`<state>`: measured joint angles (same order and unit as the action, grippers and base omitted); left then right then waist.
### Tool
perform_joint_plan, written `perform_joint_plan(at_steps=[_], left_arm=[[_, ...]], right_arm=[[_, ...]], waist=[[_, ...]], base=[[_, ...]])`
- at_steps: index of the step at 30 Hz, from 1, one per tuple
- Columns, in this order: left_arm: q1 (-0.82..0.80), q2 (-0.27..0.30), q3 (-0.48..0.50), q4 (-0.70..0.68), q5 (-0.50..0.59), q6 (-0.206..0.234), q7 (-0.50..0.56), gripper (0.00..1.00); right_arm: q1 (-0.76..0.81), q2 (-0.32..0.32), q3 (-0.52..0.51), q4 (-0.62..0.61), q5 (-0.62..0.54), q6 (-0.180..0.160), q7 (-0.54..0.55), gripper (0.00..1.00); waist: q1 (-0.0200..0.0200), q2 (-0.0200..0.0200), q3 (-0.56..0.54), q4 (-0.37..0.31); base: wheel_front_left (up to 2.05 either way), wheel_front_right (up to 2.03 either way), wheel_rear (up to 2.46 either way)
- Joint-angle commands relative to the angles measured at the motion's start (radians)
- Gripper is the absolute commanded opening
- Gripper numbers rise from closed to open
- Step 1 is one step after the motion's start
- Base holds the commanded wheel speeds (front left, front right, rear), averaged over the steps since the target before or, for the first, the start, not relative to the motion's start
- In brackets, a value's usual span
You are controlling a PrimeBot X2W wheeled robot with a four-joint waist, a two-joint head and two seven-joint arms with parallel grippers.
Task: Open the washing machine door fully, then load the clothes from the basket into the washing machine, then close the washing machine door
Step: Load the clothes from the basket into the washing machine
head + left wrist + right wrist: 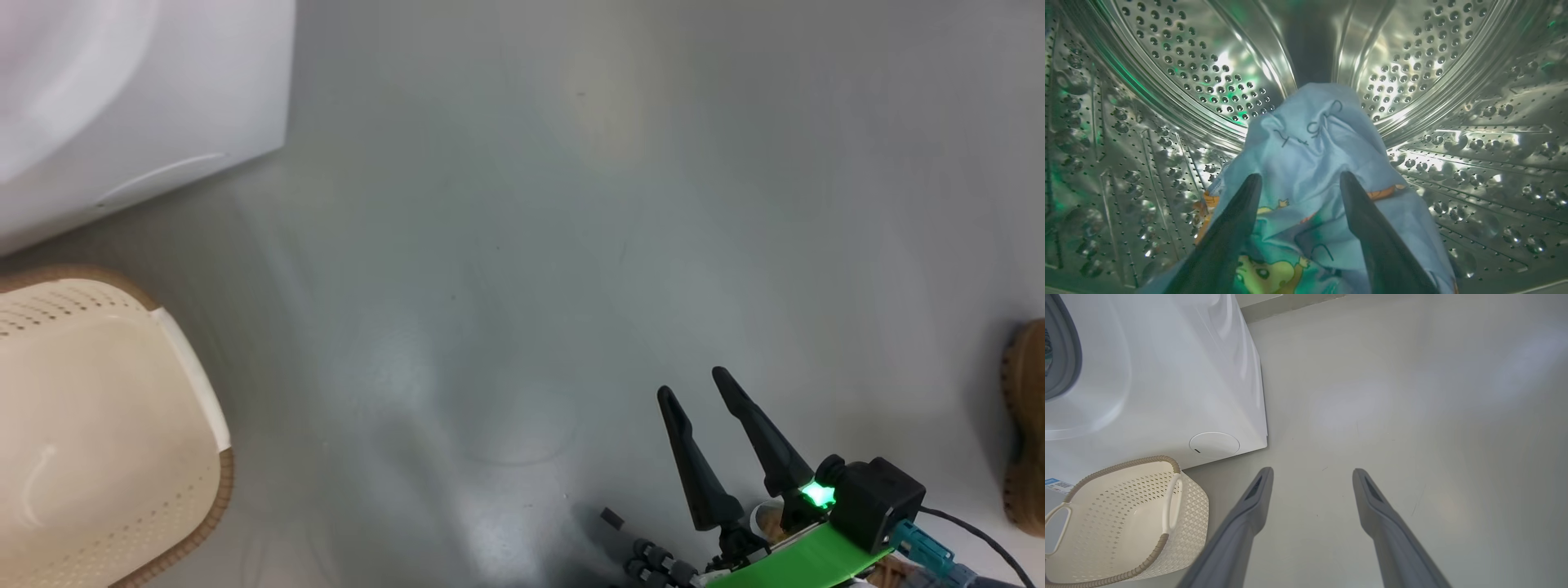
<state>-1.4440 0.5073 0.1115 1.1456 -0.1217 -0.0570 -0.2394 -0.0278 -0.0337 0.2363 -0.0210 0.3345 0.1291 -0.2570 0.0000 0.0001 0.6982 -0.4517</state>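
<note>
Left pincer point(1300, 175) reaches into the washing machine point(1167, 375) with its jaws spread wide and gripping nothing. The steel drum point(1167, 61) curves all round it. The right pincer point(1312, 470) hangs over bare floor with its jaws just as wide and nothing between them. The machine's white front is off to its left.

The basket point(1192, 514) stands on the floor to the left of the right pincer, just below the machine, and looks empty. The clothes point(1310, 143), blue fabric with orange cartoon figures, lie heaped in the drum between the left pincer's fingers and just ahead of them.

Loading therefore seems done, or close to it. What remains is to draw the left arm out and close the door.

How far the door stands open cannot be judged. The basket's near corner is cut off, and any garment under the blue heap would be hidden. A brown shape point(1024, 425), perhaps a shoe, is clipped at the edge, far right of the right pincer.
</note>
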Motion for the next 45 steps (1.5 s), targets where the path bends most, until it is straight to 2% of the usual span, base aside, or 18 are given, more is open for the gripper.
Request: perform_joint_plan(at_steps=[1,10,17,31,45], left_arm=[[-0.01,0.036,0.002,-0.017,-0.005,0.005,-0.009,1.0],[0.051,-0.025,0.013,0.0,-0.039,0.016,-0.021,1.0],[0.142,-0.08,0.023,-0.056,-0.057,0.034,-0.022,1.0],[0.326,-0.17,0.046,-0.137,-0.095,0.014,-0.022,1.0],[0.534,-0.289,0.054,-0.242,-0.111,-0.024,-0.022,1.0]], right_arm=[[-0.008,-0.017,0.011,-0.013,-0.012,0.002,-0.005,1.0],[-0.021,-0.017,-0.004,0.014,-0.036,0.002,-0.005,1.0],[-0.03,-0.017,-0.016,0.036,-0.048,0.002,-0.005,1.0],[-0.037,-0.017,-0.038,0.067,-0.072,0.002,-0.005,1.0],[-0.042,-0.017,-0.07,0.108,-0.104,0.002,-0.005,1.0]], waist=[[0.0,-0.0001,-0.017,0.015],[0.0,-0.0001,-0.081,0.066],[0.0,-0.0001,-0.124,0.1],[0.0,-0.0001,-0.208,0.175],[0.0,-0.0001,-0.318,0.288]], base=[[0.0,0.0,0.0],[0.0,0.0,0.0],[0.0,0.0,0.0],[0.0,0.0,0.0],[0.0,0.0,0.0]])
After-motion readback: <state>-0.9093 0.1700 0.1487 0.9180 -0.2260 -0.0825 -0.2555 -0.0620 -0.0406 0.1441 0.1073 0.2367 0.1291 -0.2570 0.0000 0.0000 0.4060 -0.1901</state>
